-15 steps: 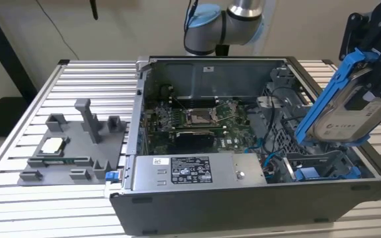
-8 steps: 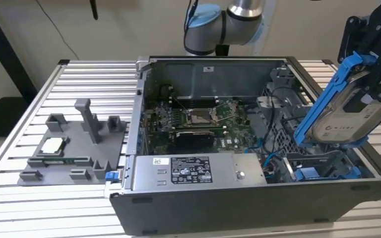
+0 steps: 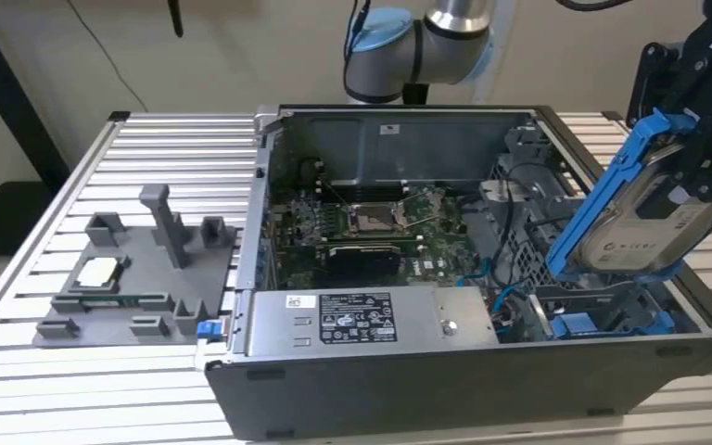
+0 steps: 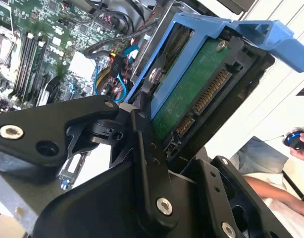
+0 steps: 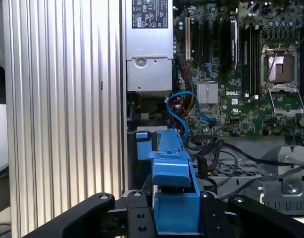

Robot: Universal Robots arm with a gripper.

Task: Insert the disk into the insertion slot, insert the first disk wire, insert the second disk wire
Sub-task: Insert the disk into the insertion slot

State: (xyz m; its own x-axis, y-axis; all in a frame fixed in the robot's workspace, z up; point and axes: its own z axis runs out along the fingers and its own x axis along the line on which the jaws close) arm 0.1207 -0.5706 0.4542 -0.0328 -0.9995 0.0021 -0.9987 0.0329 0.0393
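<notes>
The disk (image 3: 634, 218), a silver-grey drive in a bright blue carrier, hangs steeply tilted over the open computer case at the exterior view's right. My gripper (image 3: 692, 153) is shut on its upper end. The disk's lower end is just above the insertion slot (image 3: 603, 311), a grey metal bay with blue rails in the case's front right corner. In the second wrist view the disk's green board and connector (image 4: 191, 94) show between the black fingers (image 4: 144, 148). In the first wrist view the blue carrier (image 5: 174, 168) points down toward the slot's blue rail (image 5: 142, 144). Blue cables (image 5: 179, 106) loop beside the bay.
A grey labelled power supply box (image 3: 369, 320) lies along the case's front, with the motherboard (image 3: 369, 222) behind it. A grey fixture (image 3: 133, 278) with small parts stands on the slatted table (image 3: 34, 371) at the exterior view's left. A person's hand (image 4: 303, 146) is off the table's side.
</notes>
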